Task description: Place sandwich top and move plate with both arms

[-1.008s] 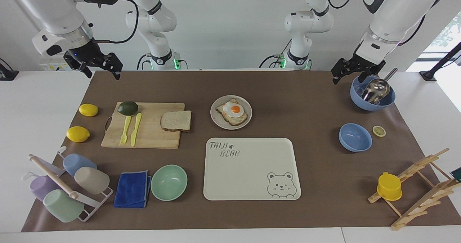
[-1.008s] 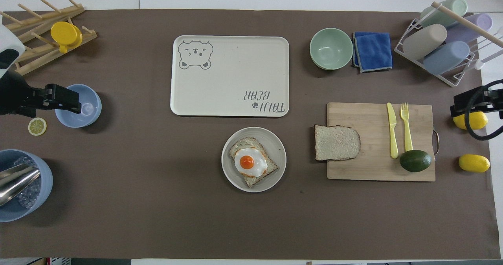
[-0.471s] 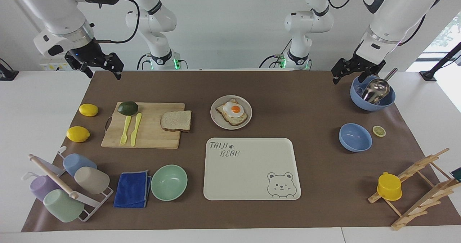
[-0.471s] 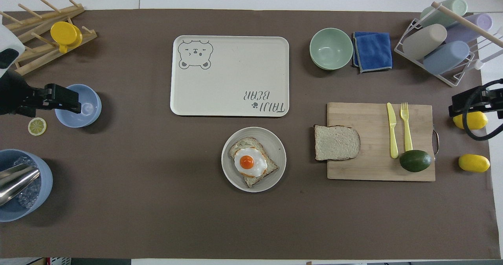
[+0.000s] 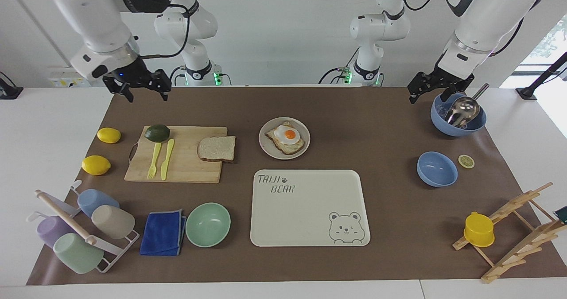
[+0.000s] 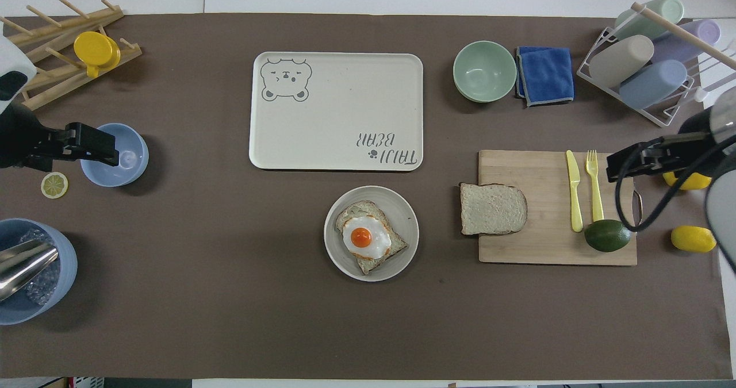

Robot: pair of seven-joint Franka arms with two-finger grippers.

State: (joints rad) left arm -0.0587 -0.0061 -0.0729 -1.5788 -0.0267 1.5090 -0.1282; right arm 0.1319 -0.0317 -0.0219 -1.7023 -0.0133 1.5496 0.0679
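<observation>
While the slice of bread [image 5: 216, 149] lies flat on the end of the cutting board [image 5: 177, 154] that points to the middle of the worktop [image 5: 381, 126], one side of it hangs over the board's edge, and nothing touches it. The plate [image 5: 284, 138] sits on the brown mat near the worktop's middle, beside the board and well apart from it, and carries a toasted slice with a fried egg [image 5: 286, 136] on top. Just farther from the robots than the plate lies the cream tray [image 5: 309, 208] with a bear drawing.

On the board, toward the right arm's end of the worktop, a green avocado [image 5: 157, 133] rests at the corner nearer the robots, with a yellow fork [image 5: 153, 160] and knife [image 5: 167, 159] side by side beside it. Two lemons [image 5: 108, 135] lie on the mat next to the board, toward that same end.

The right gripper [image 5: 142, 86] hangs in the air over the mat, about midway between its near and far edges, toward the right arm's end; its fingers are spread apart and hold nothing. The left gripper [image 5: 436, 88] waits in the air by the small empty blue bowl, at the left arm's end of the worktop; its fingers are also apart and hold nothing.
</observation>
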